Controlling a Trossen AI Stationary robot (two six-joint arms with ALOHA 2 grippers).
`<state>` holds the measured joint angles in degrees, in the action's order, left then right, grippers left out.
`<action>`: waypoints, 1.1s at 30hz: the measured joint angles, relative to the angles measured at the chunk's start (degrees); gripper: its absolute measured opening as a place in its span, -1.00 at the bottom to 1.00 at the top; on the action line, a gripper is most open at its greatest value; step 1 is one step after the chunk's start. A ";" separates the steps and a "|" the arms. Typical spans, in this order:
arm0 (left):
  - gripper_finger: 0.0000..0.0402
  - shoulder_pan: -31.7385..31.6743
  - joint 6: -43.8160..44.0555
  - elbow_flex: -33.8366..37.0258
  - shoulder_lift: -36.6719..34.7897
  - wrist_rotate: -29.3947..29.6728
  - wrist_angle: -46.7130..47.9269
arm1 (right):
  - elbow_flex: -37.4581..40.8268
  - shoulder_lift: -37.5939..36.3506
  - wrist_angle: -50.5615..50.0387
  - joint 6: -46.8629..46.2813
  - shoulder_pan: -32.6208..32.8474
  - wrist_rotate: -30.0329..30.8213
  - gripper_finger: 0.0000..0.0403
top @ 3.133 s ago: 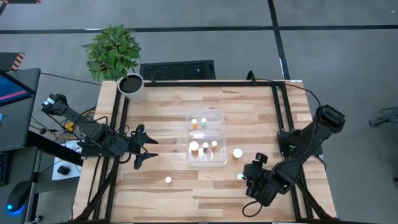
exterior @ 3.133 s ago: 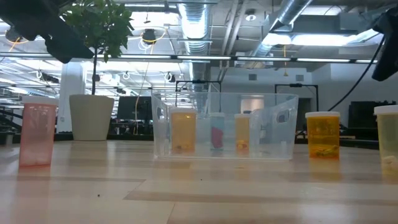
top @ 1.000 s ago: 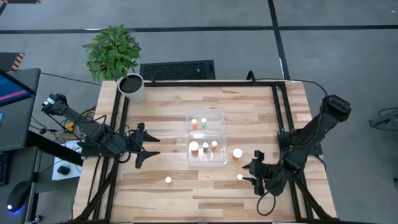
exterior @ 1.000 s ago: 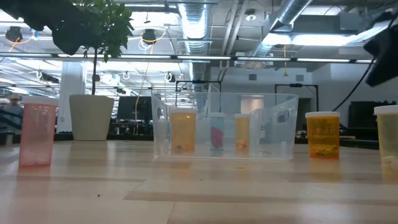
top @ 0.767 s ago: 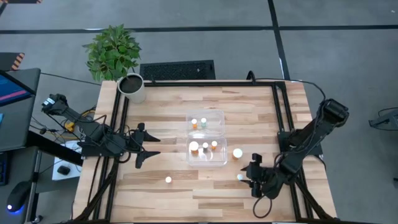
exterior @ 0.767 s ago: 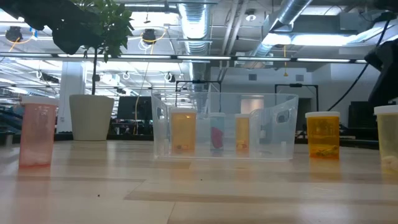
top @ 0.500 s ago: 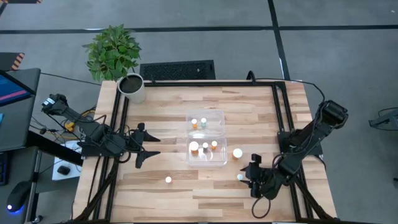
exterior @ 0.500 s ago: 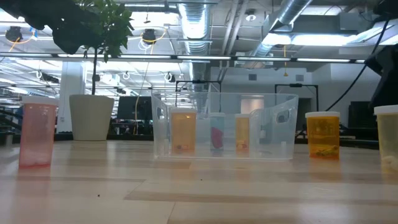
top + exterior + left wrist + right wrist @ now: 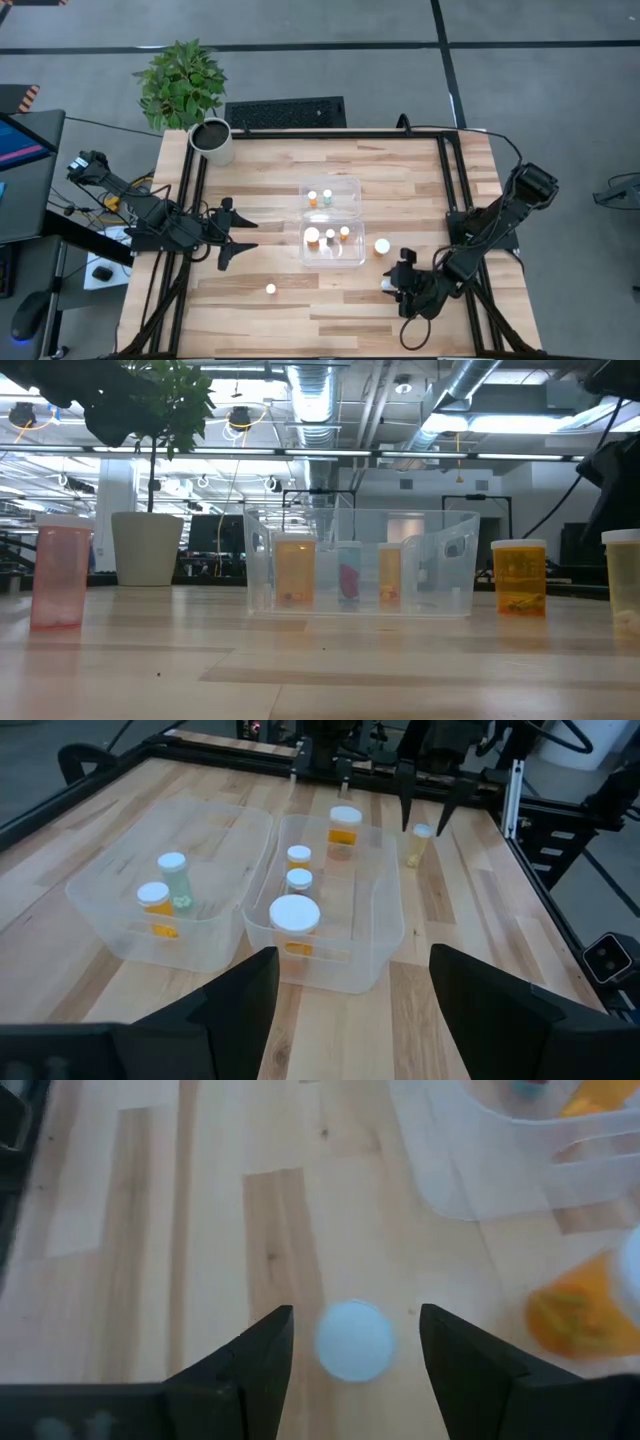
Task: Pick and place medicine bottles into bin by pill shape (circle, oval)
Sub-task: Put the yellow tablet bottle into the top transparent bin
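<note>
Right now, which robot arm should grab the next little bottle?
The right one. Its gripper hangs open straight over a small white-capped bottle on the table near the bin. The left gripper waits open at the table's left edge, not over any loose bottle.

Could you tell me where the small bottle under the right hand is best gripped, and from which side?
Grip the small bottle across its round white cap, coming down at a slant from the right. It stands upright on the table with bare wood all round, and the open right hand already has a finger on each side of it.
</note>
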<state>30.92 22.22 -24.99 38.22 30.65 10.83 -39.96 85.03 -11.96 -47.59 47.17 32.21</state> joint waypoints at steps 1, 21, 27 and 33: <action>0.25 0.02 0.00 0.00 0.00 0.00 0.02 | -0.06 0.49 0.70 -0.17 0.01 -0.49 0.11; 0.25 0.01 0.00 0.00 0.00 -0.04 0.03 | -0.03 0.53 -0.48 0.04 -0.16 -1.00 -0.26; 0.25 0.00 0.00 0.00 0.00 -0.04 0.04 | -0.03 0.53 -0.71 0.06 -0.81 -0.90 -0.43; 0.25 0.02 -0.02 0.02 0.00 -0.04 0.06 | -0.06 0.02 -1.20 0.07 -1.17 -0.87 -0.42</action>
<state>30.94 22.20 -24.97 38.22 30.61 10.90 -40.03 85.05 -13.16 -47.52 46.00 31.33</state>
